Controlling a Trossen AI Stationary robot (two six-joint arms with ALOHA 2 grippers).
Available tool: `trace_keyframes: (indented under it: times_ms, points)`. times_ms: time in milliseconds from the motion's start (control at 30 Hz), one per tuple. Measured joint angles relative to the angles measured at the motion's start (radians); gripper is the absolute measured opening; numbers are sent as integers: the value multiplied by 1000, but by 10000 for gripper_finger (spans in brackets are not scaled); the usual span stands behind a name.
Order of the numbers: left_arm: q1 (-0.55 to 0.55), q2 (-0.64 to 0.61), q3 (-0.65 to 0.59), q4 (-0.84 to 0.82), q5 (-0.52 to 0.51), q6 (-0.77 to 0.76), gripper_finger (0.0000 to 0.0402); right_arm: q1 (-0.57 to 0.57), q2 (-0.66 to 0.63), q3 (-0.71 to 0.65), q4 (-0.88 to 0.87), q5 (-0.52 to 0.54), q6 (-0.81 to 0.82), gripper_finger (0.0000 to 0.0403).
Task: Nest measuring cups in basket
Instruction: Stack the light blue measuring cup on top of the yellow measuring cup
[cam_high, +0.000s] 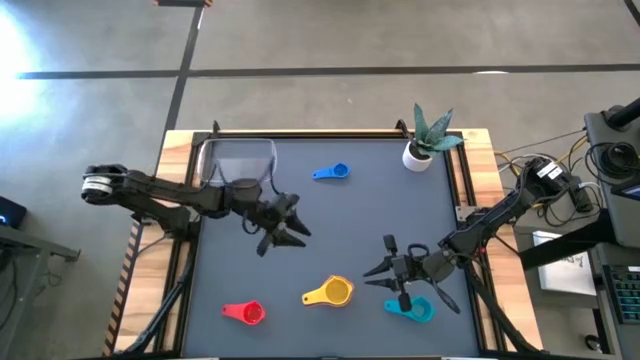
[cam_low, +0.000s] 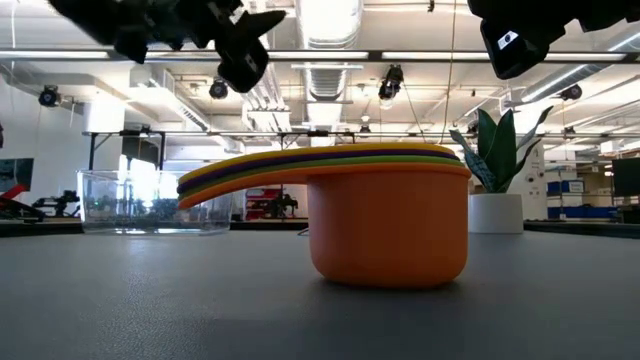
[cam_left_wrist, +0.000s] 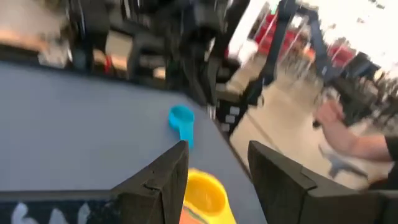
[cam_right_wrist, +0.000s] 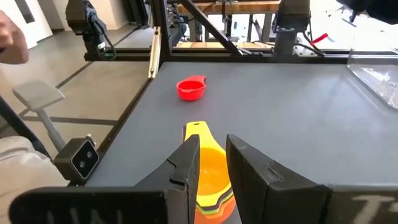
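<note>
Near the front middle of the dark desk (cam_high: 350, 230) sits a nested stack of measuring cups (cam_high: 331, 292), yellow on top in the high view, with purple, green and an orange outer cup showing in the low view (cam_low: 388, 225). Its handles lie along the desk's left-right line and point toward the left arm's side, bowl toward the right arm.

Three cups lie singly. A red cup (cam_high: 245, 312) rests at the front left, handle pointing left. A teal cup (cam_high: 414, 309) lies at the front right, just beside the right claw (cam_high: 397, 271), handle pointing left. A blue cup (cam_high: 333, 173) sits toward the back, right of the basket (cam_high: 238, 165), handle pointing left. That clear basket stands in the back left corner; no cup shows inside it.

Right claw hovers between the stack and the teal cup, fingers nearly closed and empty; its wrist view shows the stack (cam_right_wrist: 208, 171) between its fingers with the handle running away toward the red cup (cam_right_wrist: 191, 88).

Left claw (cam_high: 285, 228) hangs over the desk's middle, just right of the basket, fingers apart and holding nothing.

A small white potted plant (cam_high: 425, 140) stands at the back right corner.
</note>
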Motion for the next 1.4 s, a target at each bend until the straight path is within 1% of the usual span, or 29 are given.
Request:
trace_keyframes:
  times_ms: [200,300,367,833,1400]
  points:
    - [32,-12,-126,321,-1,-58,150,-3,1,0,1,8,-20,68]
    - [35,2,-163,427,-1,-76,150,-3,1,0,2,9,-22,68]
    - [35,14,-176,470,-2,-81,150,-3,1,0,0,9,-19,68]
    - [35,97,-148,478,0,-85,150,-3,1,0,-7,10,-19,68]
    - [35,97,-147,493,0,-78,150,-3,1,0,-6,17,-24,68]
